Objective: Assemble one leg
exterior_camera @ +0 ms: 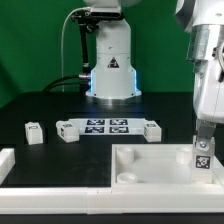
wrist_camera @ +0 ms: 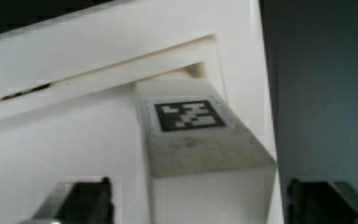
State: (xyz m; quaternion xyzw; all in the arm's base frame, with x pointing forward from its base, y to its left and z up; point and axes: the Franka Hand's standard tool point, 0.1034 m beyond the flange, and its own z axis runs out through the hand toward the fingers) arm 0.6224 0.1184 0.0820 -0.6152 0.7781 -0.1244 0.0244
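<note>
A small white leg (exterior_camera: 201,156) with a black-and-white tag stands upright in the large white plate's (exterior_camera: 140,168) corner socket at the exterior view's right. My gripper (exterior_camera: 201,138) is directly above it, with its fingers down around the leg's top. In the wrist view the leg (wrist_camera: 194,125) runs between the two dark fingers (wrist_camera: 87,202), with a narrow gap showing on each side, so the gripper (wrist_camera: 202,208) is open around the leg. The plate's rim (wrist_camera: 87,75) shows beyond the leg.
Three more legs (exterior_camera: 34,131) (exterior_camera: 67,130) (exterior_camera: 152,129) lie on the black table by the marker board (exterior_camera: 108,126). The robot's base (exterior_camera: 110,70) stands behind. Another white part (exterior_camera: 6,162) lies at the exterior view's left edge.
</note>
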